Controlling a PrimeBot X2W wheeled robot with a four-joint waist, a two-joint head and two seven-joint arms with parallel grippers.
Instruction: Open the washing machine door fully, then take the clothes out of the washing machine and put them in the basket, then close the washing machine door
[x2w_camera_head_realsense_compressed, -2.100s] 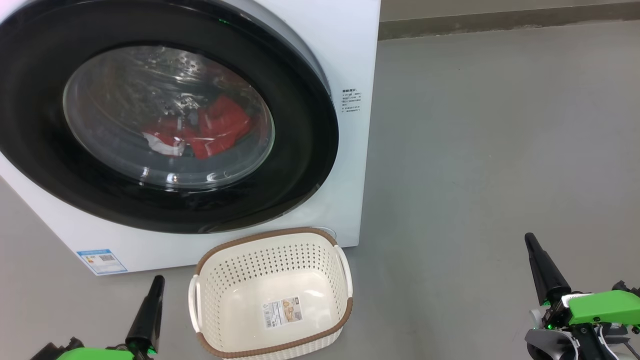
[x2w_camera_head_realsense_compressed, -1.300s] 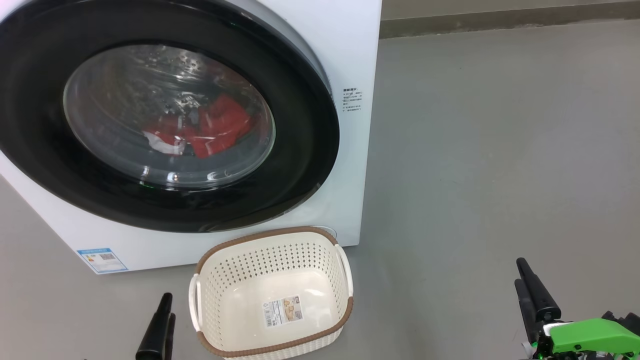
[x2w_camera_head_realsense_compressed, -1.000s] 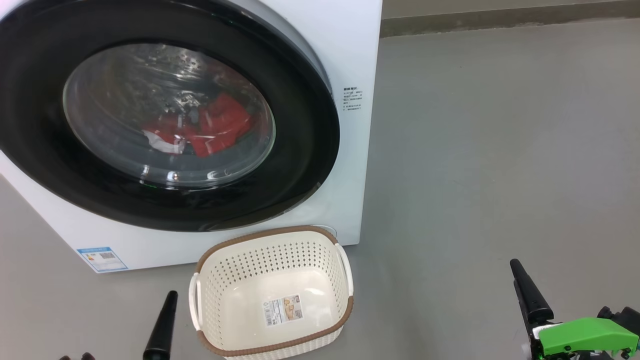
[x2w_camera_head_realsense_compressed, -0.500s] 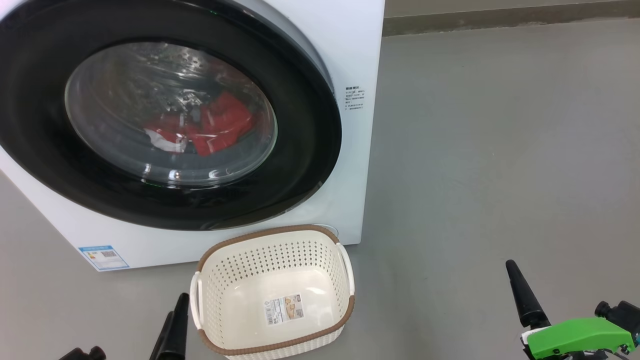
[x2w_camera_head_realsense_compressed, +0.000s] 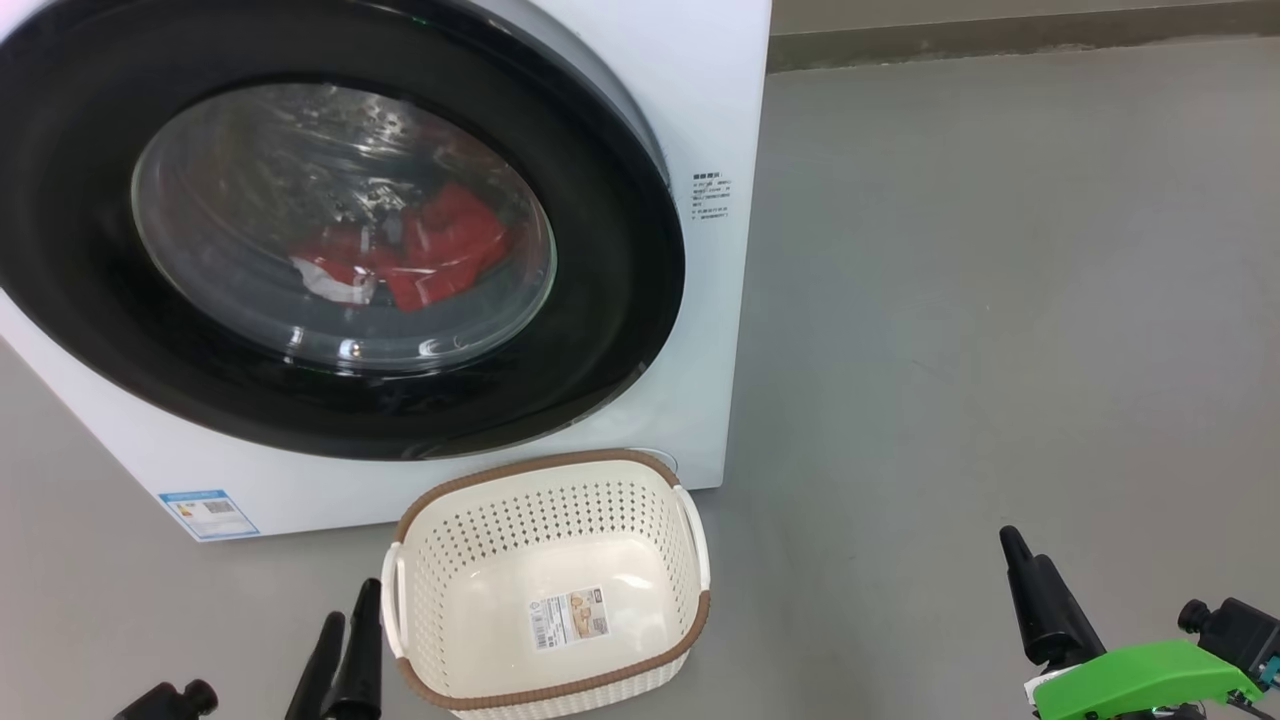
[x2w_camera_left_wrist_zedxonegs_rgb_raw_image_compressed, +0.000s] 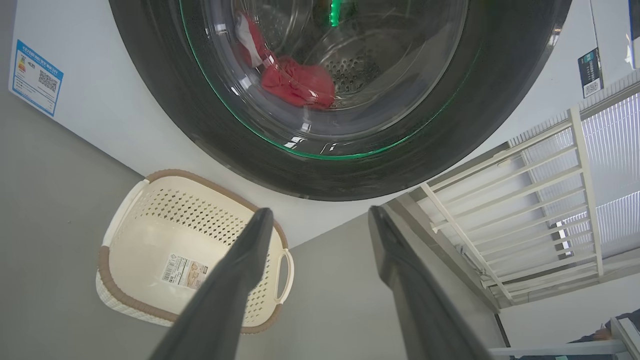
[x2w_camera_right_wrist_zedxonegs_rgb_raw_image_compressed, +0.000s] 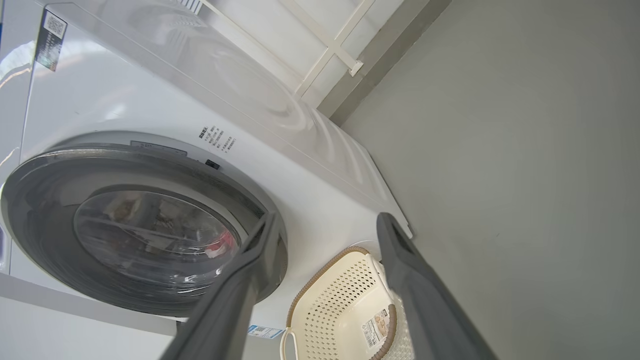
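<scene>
**Grippers Open Before a Closed Washer Door**

The left gripper (x2w_camera_left_wrist_zedxonegs_rgb_raw_image_compressed: 320, 212) and the right gripper (x2w_camera_right_wrist_zedxonegs_rgb_raw_image_compressed: 327, 217) hang with fingers spread wide, holding nothing. The left is just beside the basket (x2w_camera_head_realsense_compressed: 545, 480), which sits on the grey floor (x2w_camera_head_realsense_compressed: 1000, 300) against the washing machine (x2w_camera_head_realsense_compressed: 720, 90). The washing machine door (x2w_camera_head_realsense_compressed: 620, 300) is shut, with the clothes (x2w_camera_head_realsense_compressed: 450, 240) behind its glass.

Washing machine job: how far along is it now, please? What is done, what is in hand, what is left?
Done: nothing yet. The door is shut, the clothes lie behind its glass, and the basket holds no clothes. In hand: the left gripper and right gripper are open, hold nothing and point toward the machine. Left: open the door, move the clothes to the basket, shut the door.
</scene>
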